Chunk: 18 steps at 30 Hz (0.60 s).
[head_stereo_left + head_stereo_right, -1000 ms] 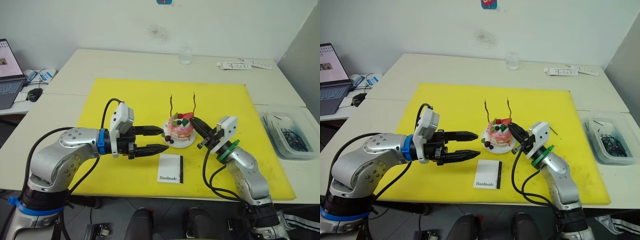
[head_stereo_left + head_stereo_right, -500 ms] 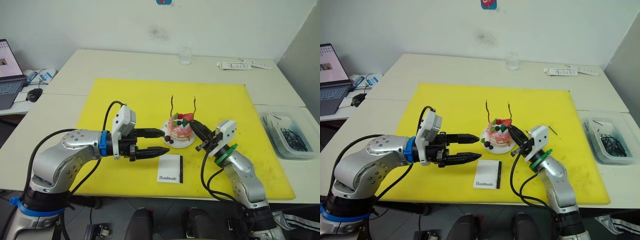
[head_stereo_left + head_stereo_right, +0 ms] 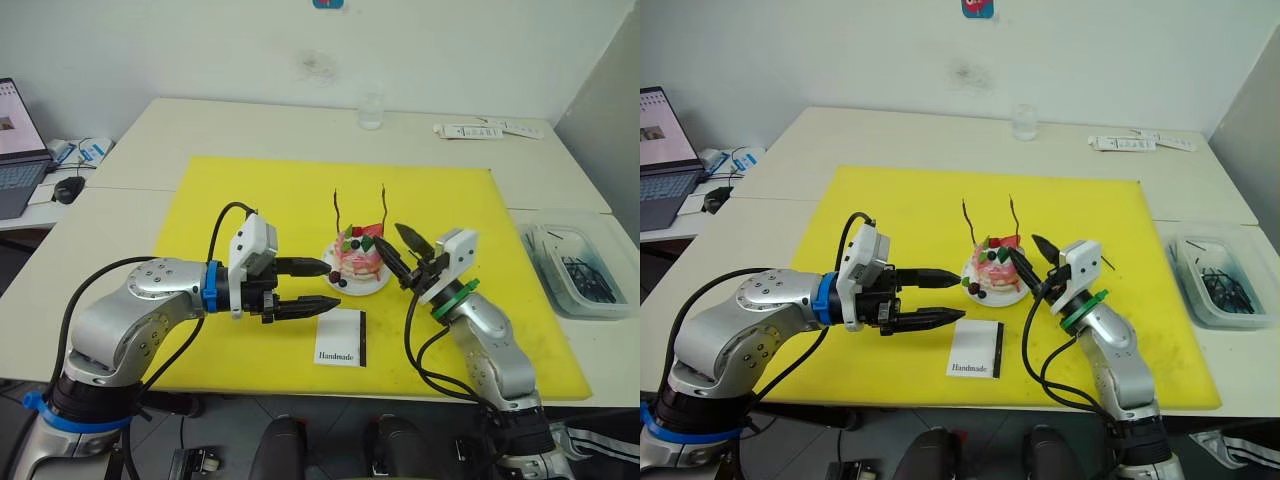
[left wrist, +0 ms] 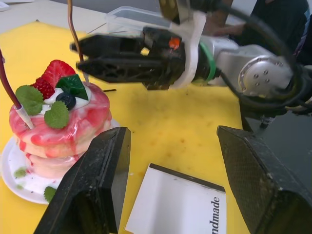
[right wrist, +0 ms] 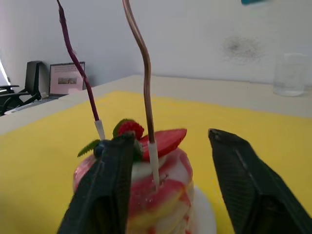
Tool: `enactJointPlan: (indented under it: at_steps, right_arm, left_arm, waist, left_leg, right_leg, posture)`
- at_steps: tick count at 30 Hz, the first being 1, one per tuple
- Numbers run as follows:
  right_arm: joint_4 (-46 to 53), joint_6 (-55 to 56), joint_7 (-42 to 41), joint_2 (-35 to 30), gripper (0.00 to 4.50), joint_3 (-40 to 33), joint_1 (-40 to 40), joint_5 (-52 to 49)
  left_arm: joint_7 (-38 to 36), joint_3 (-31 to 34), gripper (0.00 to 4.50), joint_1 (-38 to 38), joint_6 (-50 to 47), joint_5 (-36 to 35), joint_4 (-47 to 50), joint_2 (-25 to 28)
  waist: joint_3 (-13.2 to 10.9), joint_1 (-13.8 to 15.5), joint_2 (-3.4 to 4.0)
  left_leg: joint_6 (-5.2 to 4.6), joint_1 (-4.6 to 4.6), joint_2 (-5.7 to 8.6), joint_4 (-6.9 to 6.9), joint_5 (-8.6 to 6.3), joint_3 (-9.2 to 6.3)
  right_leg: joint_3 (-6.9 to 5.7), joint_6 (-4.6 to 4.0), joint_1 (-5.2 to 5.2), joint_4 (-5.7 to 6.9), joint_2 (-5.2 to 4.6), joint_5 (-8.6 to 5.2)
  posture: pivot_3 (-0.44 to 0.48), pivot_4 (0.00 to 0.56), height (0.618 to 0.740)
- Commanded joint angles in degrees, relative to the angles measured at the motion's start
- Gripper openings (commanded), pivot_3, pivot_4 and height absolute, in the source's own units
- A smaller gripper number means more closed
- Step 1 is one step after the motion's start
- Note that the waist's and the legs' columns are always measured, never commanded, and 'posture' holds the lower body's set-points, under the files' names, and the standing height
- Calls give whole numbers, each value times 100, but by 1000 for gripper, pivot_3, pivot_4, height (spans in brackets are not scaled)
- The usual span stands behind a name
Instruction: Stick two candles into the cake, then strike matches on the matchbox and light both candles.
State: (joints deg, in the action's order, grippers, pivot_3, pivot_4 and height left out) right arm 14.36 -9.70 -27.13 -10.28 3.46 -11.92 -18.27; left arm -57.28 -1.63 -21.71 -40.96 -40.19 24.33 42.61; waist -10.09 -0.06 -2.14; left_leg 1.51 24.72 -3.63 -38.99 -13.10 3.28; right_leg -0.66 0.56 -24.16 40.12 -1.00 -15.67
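The pink-and-white cake (image 3: 359, 262) sits on its small white plate (image 3: 378, 286) in the middle of the yellow mat. Both candles (image 3: 340, 212) (image 3: 383, 206) stand upright in its top, close up in the right wrist view as candles (image 5: 78, 68) (image 5: 142, 63). My left gripper (image 3: 331, 284) is open just left of the plate, well above the mat. My right gripper (image 3: 398, 247) is open at the cake's right side, fingertips level with its top. The white matchbox (image 3: 340, 337) lies flat in front of the cake. Short dark matches (image 3: 580, 272) lie in a clear box.
The clear plastic box (image 3: 573, 268) sits off the mat at the right table edge. A glass (image 3: 370, 111) and white packets (image 3: 490, 130) stand at the back. A laptop (image 3: 15, 150) and a mouse (image 3: 68, 188) are far left.
My right gripper has stayed beside the cake and spread its fingers. The left gripper has edged a little closer to the cake.
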Motion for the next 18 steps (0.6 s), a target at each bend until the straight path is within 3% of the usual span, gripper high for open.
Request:
enactJointPlan:
  at_steps: [1,3,6,12,15,18]
  right_arm:
    - [624,-276,20,-193,2452,-202,-6,-223]
    - [912,-533,27,-386,2452,-324,19,-356]
    - [1508,-1289,-240,-1192,2452,-652,186,-629]
    - [1880,-1926,-733,-2359,2452,-893,489,-847]
    - [1952,-2267,-1418,-3036,1916,-686,613,-981]
    - [1971,-2415,-1740,-3389,835,-415,656,-989]
  left_arm:
    - [129,85,3179,-103,-52,-8,185,39]
    - [198,188,3179,-83,-247,-133,187,99]
    - [282,576,3179,44,-1035,-672,101,398]
    - [523,1034,3179,59,-2734,-1707,-192,958]
    - [708,1199,3179,166,-3792,-2562,-369,953]
    - [1177,1267,3179,175,-4553,-3100,-692,713]
  waist:
    - [0,-2,0]
    - [0,-3,0]
    - [0,-3,0]
    - [0,-4,0]
    - [-1,-4,1]
    - [0,-4,-1]
  left_leg:
    - [0,0,0,0,0,0]
    - [0,0,-1,0,0,2]
    - [0,0,-3,0,0,2]
    - [-1,-2,-1,2,0,0]
    - [-1,-2,-2,2,0,-3]
    - [-1,-2,-3,2,-1,-2]
  right_leg:
    - [0,0,0,0,0,0]
    - [0,0,-1,0,0,0]
    - [-1,0,-1,0,-3,0]
    - [-4,-4,0,-1,-5,-4]
    - [-4,-4,0,0,-4,-4]
    - [-5,-4,1,-5,-8,-6]
  posture:
    - [0,150,684]
    - [0,150,684]
    - [0,150,684]
    - [0,150,684]
    - [0,150,684]
    - [0,150,684]
